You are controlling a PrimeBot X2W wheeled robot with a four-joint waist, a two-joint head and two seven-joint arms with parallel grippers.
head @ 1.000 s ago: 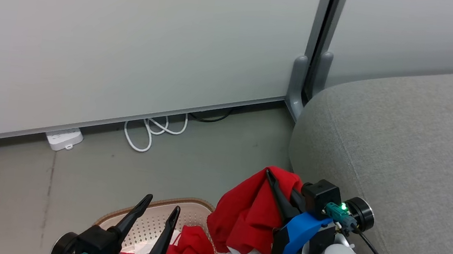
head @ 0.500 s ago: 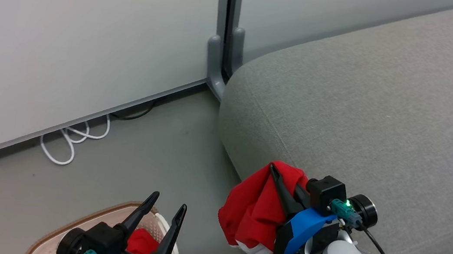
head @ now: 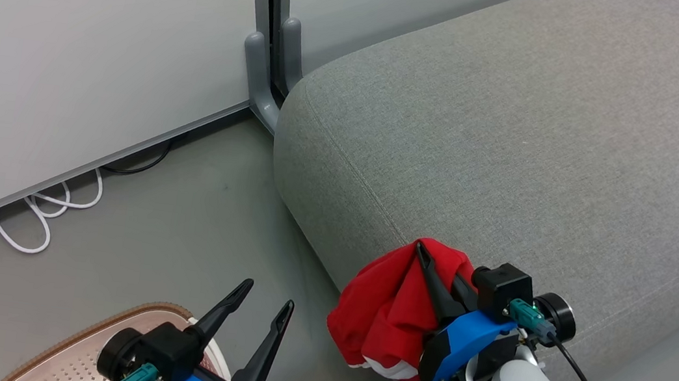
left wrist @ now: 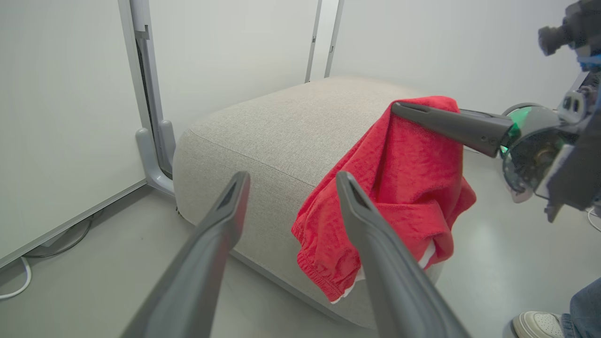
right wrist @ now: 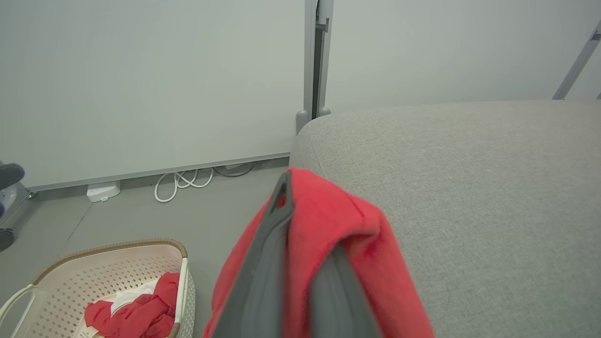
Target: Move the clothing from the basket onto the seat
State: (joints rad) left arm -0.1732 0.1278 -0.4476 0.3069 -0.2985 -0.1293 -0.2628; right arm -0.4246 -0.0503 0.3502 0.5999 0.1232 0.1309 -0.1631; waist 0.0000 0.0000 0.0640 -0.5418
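Note:
My right gripper [head: 426,254] is shut on a red garment [head: 386,308] that hangs off its fingers beside the front edge of the grey seat [head: 516,142]. From the left wrist the same garment [left wrist: 399,188] drapes down in front of the seat [left wrist: 281,126]. The garment [right wrist: 328,234] hangs around the right gripper's fingers in its own wrist view. My left gripper [head: 266,296] is open and empty above the basket [head: 69,351] on the floor. A second red garment [right wrist: 136,314] lies inside the basket [right wrist: 94,277].
A grey partition post [head: 263,69] stands at the seat's left corner. White cable loops [head: 41,210] lie along the wall base, with a white power strip [right wrist: 103,191] nearby. A person's shoe [left wrist: 540,324] rests on the floor beside the seat.
The head camera has swung right, so the seat has come further into view and the basket has slid to the lower left. My right gripper still holds the garment, now closer to the seat.

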